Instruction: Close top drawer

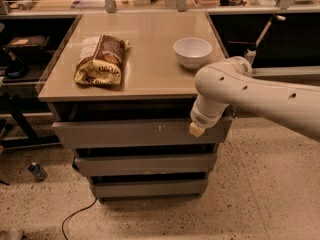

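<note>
The top drawer (125, 133) is the widest grey front of the cabinet, with small pale scratches near its centre. It still stands out a little from under the tabletop, with a dark gap above it. My gripper (196, 129) rests against the right part of the drawer front, at the end of my white arm (250, 96), which comes in from the right. Only a pale tip shows against the front.
A chip bag (100, 60) and a white bowl (192, 51) lie on the tan tabletop (150, 39). Two narrower drawer fronts (145, 164) sit below. A cable (75, 216) and a small bottle (36, 171) lie on the speckled floor. Shelves stand at left and behind.
</note>
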You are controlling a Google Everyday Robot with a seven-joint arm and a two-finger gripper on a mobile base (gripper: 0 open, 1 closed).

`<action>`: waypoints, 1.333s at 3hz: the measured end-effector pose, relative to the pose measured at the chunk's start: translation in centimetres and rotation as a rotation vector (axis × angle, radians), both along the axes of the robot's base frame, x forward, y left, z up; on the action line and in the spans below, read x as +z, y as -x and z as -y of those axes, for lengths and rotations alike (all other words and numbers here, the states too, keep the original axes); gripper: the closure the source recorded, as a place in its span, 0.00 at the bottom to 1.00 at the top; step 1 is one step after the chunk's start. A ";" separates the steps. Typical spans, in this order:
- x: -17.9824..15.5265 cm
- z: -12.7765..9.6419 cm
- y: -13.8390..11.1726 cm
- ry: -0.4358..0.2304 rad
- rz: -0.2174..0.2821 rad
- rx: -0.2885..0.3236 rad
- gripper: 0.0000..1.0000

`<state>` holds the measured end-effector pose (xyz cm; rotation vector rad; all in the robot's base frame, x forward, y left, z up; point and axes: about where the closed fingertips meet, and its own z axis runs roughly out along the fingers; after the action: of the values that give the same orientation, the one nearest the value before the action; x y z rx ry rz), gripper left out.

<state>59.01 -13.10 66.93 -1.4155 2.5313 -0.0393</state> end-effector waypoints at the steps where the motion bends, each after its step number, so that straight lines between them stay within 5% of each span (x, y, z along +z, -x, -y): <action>1: -0.3 0.6 -2.0 -0.001 0.020 -0.036 1.00; 3: -0.2 0.6 -1.7 -0.002 0.026 -0.039 1.00; 4: 0.2 2.7 2.5 -0.019 -0.055 -0.086 1.00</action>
<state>56.48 -15.81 67.17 -1.3177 2.6285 0.0084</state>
